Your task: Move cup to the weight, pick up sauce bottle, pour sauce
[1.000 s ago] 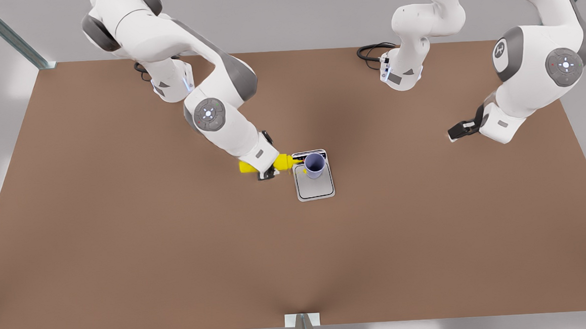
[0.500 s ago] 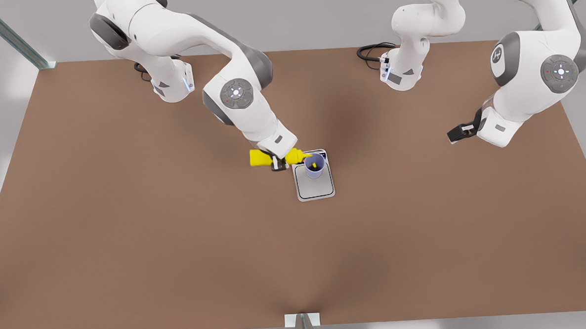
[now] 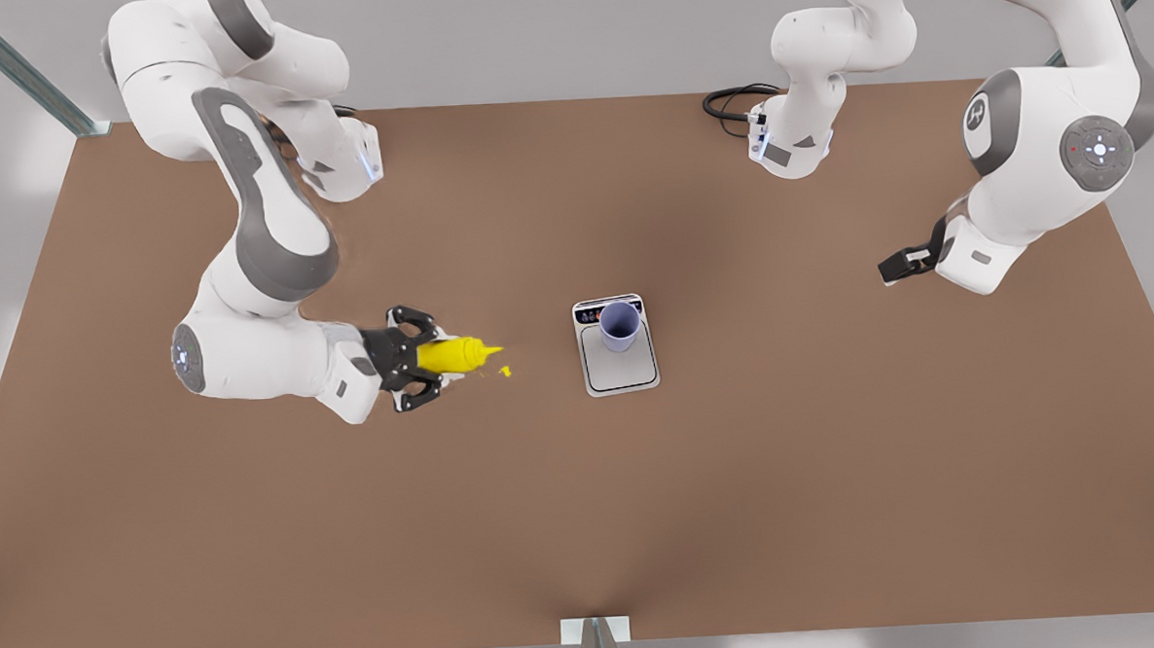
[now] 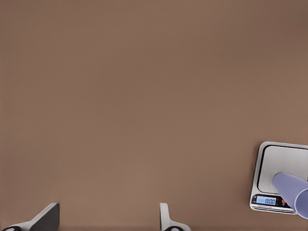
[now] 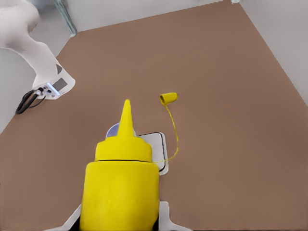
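The yellow sauce bottle (image 3: 457, 355) lies nearly level above the table at the front view's left, nozzle toward the cup, with my right gripper (image 3: 421, 359) shut on its body. The right wrist view shows the sauce bottle (image 5: 120, 187) between the gripper's fingertips (image 5: 165, 217). A small yellow cap hangs just past the nozzle; it is this cap that trails a thin strand. The lavender cup (image 3: 619, 325) stands upright on the weight (image 3: 623, 369), well apart from the bottle. My left gripper (image 3: 894, 266) waits open at the front view's right, looking at the cup (image 4: 293, 190) and weight (image 4: 272, 166).
Both arm bases (image 3: 791, 139) stand along the table's far edge, with a black cable (image 3: 728, 101) beside the one on the front view's right. Bare brown tabletop (image 3: 585, 518) lies all around the weight.
My right arm has swung the bottle away from over the cup toward the front view's left and lower. The yellow cap seen at the cup half a second ago has moved away with the bottle. The left arm barely shifted.
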